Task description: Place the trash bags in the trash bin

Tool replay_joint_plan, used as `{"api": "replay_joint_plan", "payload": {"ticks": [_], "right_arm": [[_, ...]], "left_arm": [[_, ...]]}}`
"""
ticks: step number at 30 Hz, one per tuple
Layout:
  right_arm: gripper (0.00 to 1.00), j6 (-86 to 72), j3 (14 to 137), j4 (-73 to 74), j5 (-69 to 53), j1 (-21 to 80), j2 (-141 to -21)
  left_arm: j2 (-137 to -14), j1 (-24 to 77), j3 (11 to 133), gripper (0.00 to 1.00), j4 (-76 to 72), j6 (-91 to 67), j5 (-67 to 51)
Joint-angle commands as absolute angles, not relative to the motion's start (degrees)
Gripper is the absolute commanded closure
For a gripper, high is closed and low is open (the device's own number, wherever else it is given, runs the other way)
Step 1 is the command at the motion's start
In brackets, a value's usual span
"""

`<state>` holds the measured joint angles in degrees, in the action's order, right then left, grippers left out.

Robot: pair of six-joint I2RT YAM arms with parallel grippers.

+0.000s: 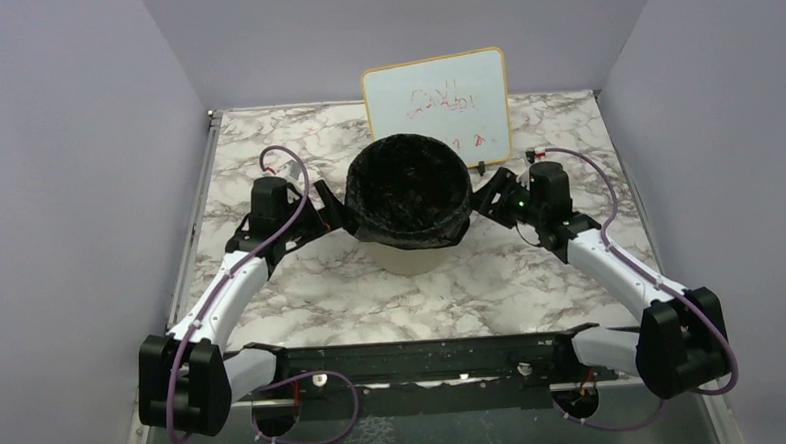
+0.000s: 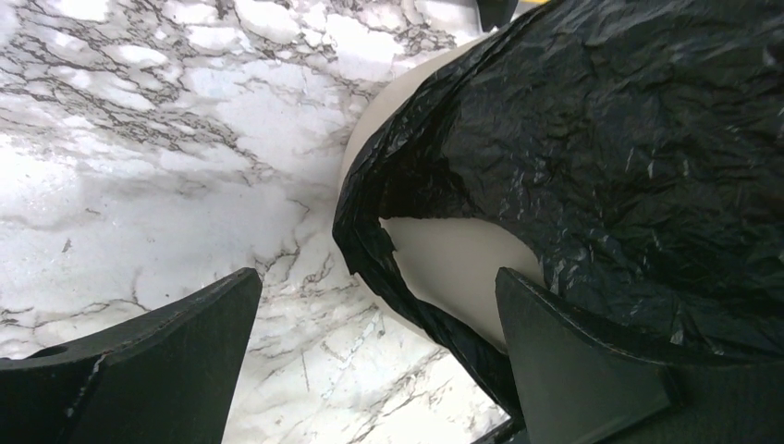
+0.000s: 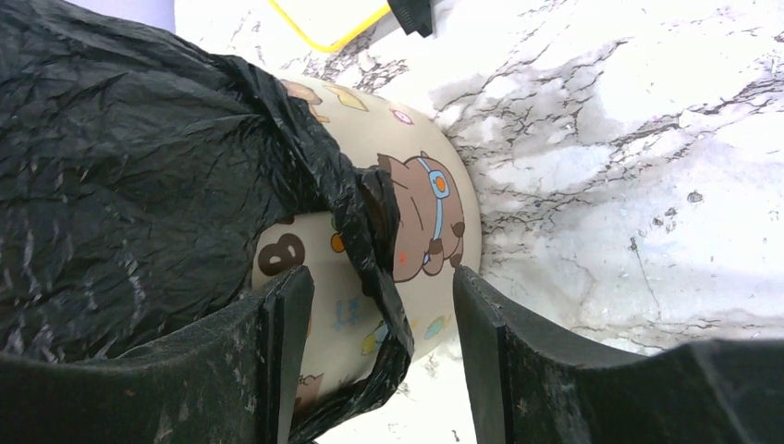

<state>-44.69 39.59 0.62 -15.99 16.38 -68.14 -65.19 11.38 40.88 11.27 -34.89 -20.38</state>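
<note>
Top external view, marbled table (image 1: 302,296), lilac walls (image 1: 65,146), trash bag (image 1: 409,186) lining trash bin (image 1: 411,260), left jaws apart, right jaws apart

Bag, centre: we see a thin black plastic trash bag (image 1: 410,191), glossy and crinkled.
Bin: our cream cylindrical plastic trash bin (image 1: 406,259) looks smooth, with printed cartoon figures.
Table: white grey-veined marble-look tabletop (image 1: 373,303), smooth, softly shiny.
Board, upper centre: yellow-framed white whiteboard (image 1: 436,95), smooth and glossy.
Fingers, lower edge: the right gripper (image 3: 379,277) shows us matt black fingers (image 3: 518,370), finely grained.
</note>
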Motion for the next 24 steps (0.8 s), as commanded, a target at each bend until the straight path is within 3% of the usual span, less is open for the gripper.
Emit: {"api": "replay_joint_plan", "payload": {"ticks": [1,6,13,24], "right_arm": [[0.37,-44.37,41.66,-0.81,-17.86,16.45,-69.9],[0.37,-46.66,41.37,-0.99,-23.18,16.44,-70.61],[0.37,-46.36,41.74,-0.34,-24.67,16.37,-70.27],[0.38,-43.02,48.14,7.55,-23.3,16.24,-73.83]], "left_arm": [[-65.58,11.25,41.99,0.01,5.5,-38.1,-18.3],[-66.22,11.17,40.93,0.01,0.91,-40.96,-15.18],[-70.71,11.18,39.16,0.01,-7.31,-43.66,-21.2],[-67.31,11.16,36.17,0.01,0.47,-38.08,-20.36]]}}
